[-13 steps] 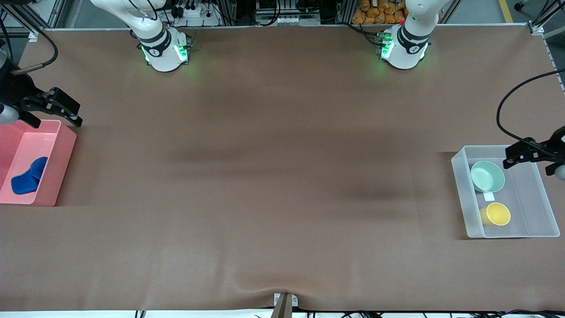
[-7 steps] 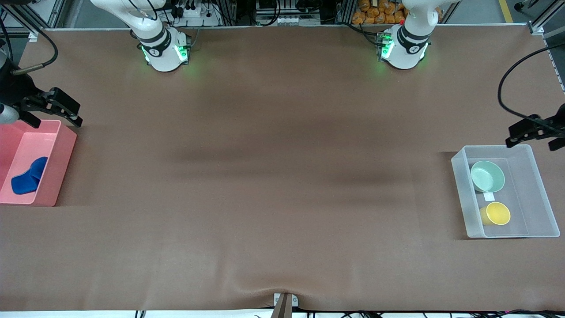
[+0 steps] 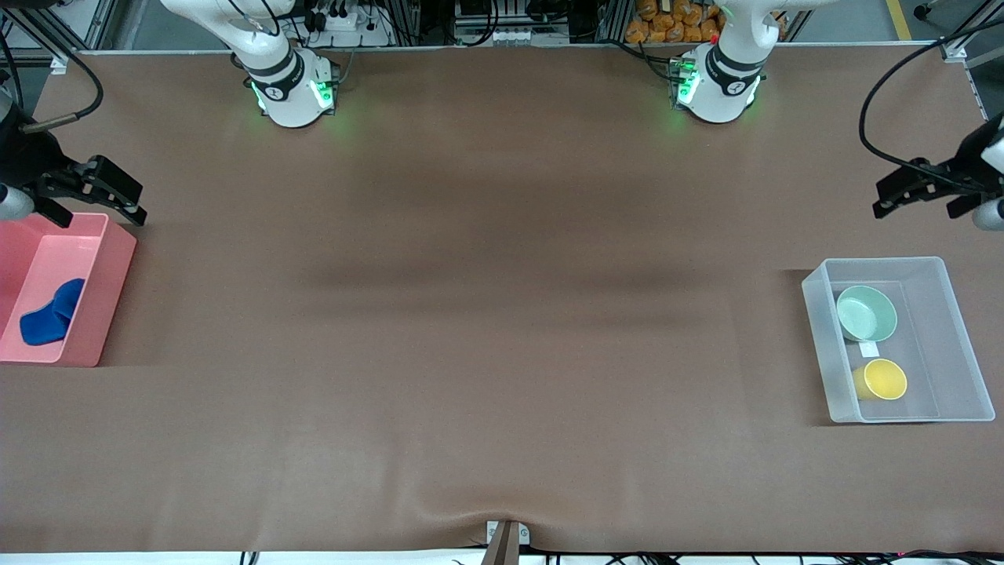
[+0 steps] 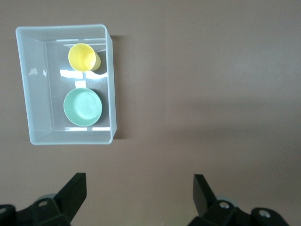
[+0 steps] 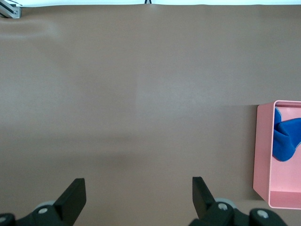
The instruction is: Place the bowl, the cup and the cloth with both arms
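- Resting in the clear bin [image 3: 949, 345], the bowl [image 3: 866, 313] and cup [image 3: 885, 380] sit mouth-up, well clear of the left gripper [image 3: 925, 196] — jaws wide, empty, over bare table.
- Lying in the pink bin [image 3: 110, 290], the cloth [image 3: 49, 317] runs lengthwise along it, apparently bunched.
- Hanging over that bin's corner, the right gripper [image 3: 90, 200] is empty, jaws spread.
- Judgement: all three items look placed — sorting complete.
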Controlling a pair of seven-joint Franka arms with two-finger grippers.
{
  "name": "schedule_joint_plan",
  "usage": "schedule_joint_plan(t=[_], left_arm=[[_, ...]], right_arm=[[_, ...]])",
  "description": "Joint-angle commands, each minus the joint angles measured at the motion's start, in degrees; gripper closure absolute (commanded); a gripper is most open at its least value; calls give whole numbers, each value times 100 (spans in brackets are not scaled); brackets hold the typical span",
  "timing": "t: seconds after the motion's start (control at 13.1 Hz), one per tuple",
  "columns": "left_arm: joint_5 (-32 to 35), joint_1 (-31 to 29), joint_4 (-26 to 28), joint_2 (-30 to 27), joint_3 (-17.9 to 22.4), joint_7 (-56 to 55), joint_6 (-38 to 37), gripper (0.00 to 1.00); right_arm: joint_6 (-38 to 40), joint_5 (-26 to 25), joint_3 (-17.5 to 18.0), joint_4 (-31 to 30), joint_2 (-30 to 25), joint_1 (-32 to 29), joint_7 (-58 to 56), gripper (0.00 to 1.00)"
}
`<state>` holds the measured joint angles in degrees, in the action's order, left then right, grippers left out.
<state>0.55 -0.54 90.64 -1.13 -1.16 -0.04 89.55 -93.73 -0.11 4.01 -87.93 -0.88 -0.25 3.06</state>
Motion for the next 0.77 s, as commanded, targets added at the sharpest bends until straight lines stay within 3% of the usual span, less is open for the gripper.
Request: schedule_joint_plan(t=[0.0, 0.69], left_arm=[[-11, 115, 384, -423, 107, -75, -34, 0], [6, 238, 164, -503, 63, -365, -281, 0]], right_arm=[[56, -24, -15, 92, 44, 33, 64, 0], [56, -24, -15, 101, 44, 16, 37, 0]])
